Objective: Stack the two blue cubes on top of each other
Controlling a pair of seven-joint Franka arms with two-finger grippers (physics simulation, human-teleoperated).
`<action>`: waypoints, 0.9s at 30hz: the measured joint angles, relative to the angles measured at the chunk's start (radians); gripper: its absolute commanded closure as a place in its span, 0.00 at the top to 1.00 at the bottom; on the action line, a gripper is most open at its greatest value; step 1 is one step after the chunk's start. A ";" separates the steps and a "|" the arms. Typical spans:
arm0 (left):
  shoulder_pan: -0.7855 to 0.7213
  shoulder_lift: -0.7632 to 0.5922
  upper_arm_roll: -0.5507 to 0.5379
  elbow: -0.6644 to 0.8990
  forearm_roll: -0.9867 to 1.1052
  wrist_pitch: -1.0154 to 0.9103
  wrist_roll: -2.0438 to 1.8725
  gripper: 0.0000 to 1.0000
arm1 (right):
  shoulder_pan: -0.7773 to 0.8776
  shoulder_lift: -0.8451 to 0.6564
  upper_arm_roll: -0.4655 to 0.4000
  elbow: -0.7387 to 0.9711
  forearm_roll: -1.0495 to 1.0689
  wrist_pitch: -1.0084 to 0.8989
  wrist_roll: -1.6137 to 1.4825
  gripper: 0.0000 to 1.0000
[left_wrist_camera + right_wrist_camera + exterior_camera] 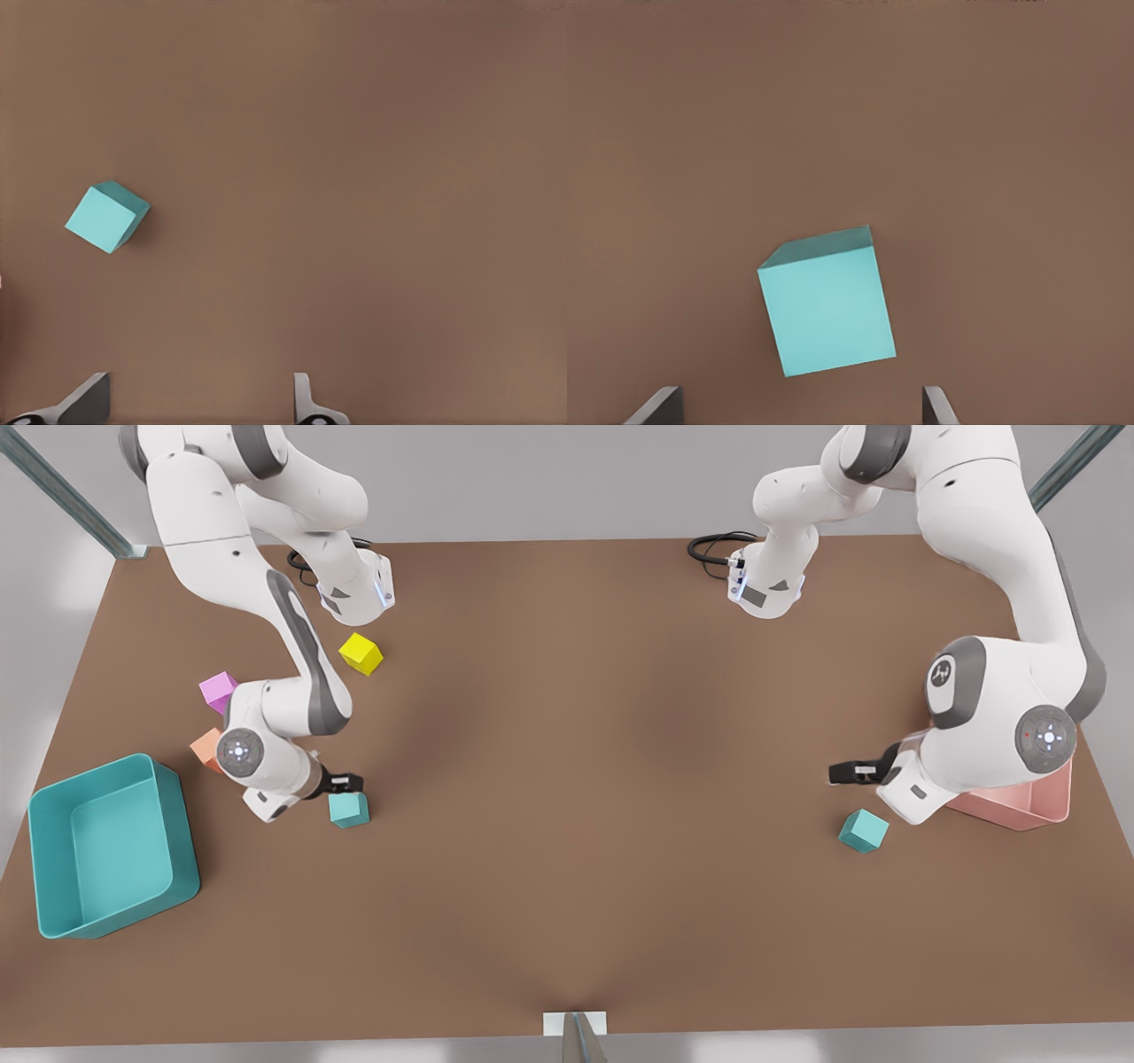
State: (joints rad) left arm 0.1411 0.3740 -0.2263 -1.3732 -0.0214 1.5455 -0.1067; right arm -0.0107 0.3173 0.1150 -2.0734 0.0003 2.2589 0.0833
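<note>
R gripper (353, 782): lower left of front view, fingers spread wide, empty, right above teal cube A (349, 810).
L gripper (842, 772): right side, spread, empty, near teal cube B (863, 831).

Both arms are glossy white with grey joint bands and round grey end caps (each with a small lit dot), black cables looped at their bases, and dark two-finger grippers.
</note>
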 measured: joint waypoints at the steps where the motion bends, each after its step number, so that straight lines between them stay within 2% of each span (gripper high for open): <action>1: 0.012 -0.003 -0.004 0.003 0.000 -0.002 0.000 1.00 | 0.000 0.008 0.000 0.000 0.000 0.012 0.003 1.00; 15: 0.013 -0.106 -0.076 0.005 0.002 -0.019 0.003 1.00 | -0.006 0.059 -0.001 -0.036 -0.001 0.132 0.030 1.00; 18: 0.010 -0.141 -0.118 -0.005 0.007 -0.048 0.004 1.00 | -0.007 0.079 -0.001 -0.036 -0.001 0.158 0.032 1.00; 21: 0.012 -0.111 -0.153 -0.013 0.092 -0.036 0.027 1.00 | -0.007 0.087 -0.003 -0.036 -0.001 0.176 0.030 1.00; 27: 0.158 -0.148 -0.171 -0.290 0.166 0.164 0.194 1.00 | -0.007 0.124 -0.003 -0.036 -0.002 0.213 0.027 1.00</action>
State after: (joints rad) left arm 0.2986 0.2263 -0.3972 -1.6628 0.1442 1.7097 0.0878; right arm -0.0177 0.4418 0.1119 -2.1094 -0.0013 2.4721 0.1102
